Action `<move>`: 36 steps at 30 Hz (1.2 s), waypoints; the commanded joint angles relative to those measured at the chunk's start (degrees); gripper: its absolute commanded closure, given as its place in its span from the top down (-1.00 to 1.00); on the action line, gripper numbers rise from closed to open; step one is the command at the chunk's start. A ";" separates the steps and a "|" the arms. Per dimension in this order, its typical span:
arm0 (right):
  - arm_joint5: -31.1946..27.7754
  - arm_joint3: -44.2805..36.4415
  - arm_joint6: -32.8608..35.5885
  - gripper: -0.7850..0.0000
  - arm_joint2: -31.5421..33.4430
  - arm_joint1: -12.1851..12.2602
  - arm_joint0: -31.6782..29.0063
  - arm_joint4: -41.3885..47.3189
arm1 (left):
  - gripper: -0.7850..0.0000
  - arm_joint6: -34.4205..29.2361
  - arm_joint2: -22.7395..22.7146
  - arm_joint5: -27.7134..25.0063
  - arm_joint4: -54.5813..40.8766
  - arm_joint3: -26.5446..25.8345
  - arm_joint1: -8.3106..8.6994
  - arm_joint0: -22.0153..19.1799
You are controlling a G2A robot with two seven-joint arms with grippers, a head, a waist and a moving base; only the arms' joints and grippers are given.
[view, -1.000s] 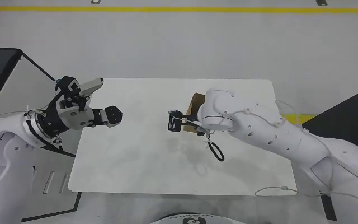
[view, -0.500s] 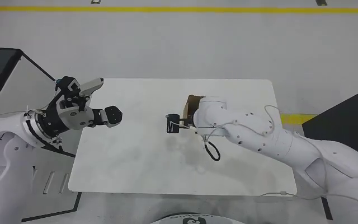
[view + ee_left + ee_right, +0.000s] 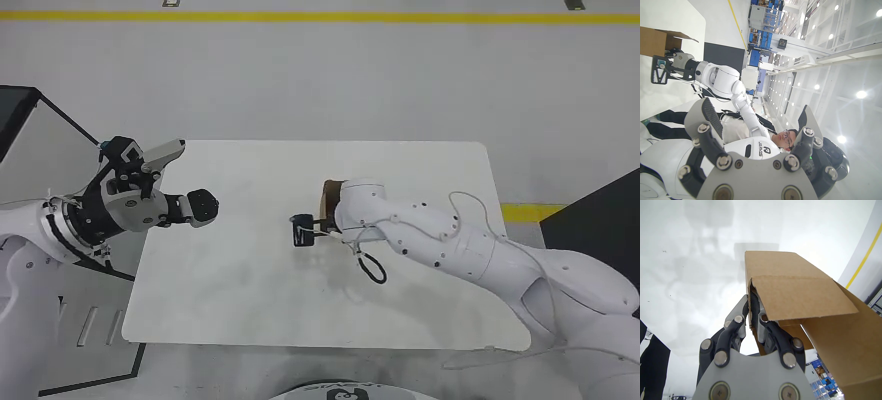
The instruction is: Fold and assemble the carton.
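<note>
Right wrist view is showing the right jaws clenching one cardboard wall of the carton (image 3: 800, 294), one pad on each side of its raw edge, while a flap is bending out over them. In the top view the right arm (image 3: 420, 230) is stretching across the white bench (image 3: 250, 280), and the brown carton is showing near the bench's middle, partly behind that arm. The left jaws are hanging released, spread wide, grasping nothing, just inside the bench's left edge
</note>
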 commanded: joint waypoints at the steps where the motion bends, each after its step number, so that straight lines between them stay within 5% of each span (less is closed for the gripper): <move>1: -0.13 1.16 -0.41 -1.00 -0.16 -0.58 -0.10 -0.22 | 1.00 0.00 0.00 0.00 0.00 0.00 0.00 0.00; 15: -0.17 5.72 -1.98 -1.00 -0.41 -3.46 -1.57 -2.81 | 1.00 0.00 0.00 0.00 0.00 0.00 0.00 0.00; 23: 0.19 6.74 -1.40 -0.57 0.45 -4.22 -2.48 -3.35 | 1.00 0.00 0.00 0.00 0.00 0.00 0.00 0.00; 29: 0.55 5.68 -1.05 -0.40 2.62 -3.75 -3.00 -3.34 | 1.00 0.00 0.00 0.00 0.00 0.00 0.00 0.00; 36: -0.79 1.68 0.64 -0.42 7.26 -1.62 -3.95 -1.52 | 1.00 0.00 0.00 0.00 0.00 0.00 0.00 0.00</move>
